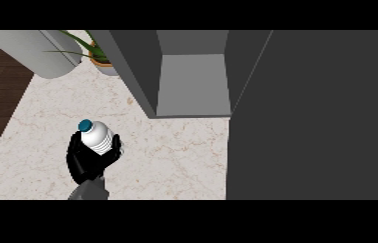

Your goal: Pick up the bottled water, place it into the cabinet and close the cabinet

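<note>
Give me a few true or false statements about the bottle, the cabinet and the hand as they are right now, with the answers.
1. The left hand is curled round the bottled water. True.
2. The bottled water is already inside the cabinet. False: it is outside, in the hand, over the left part of the counter.
3. The cabinet door is open. True.
4. The bottle's cap is red. False: it is teal.
5. A potted plant stands to the left of the cabinet. True.
</note>
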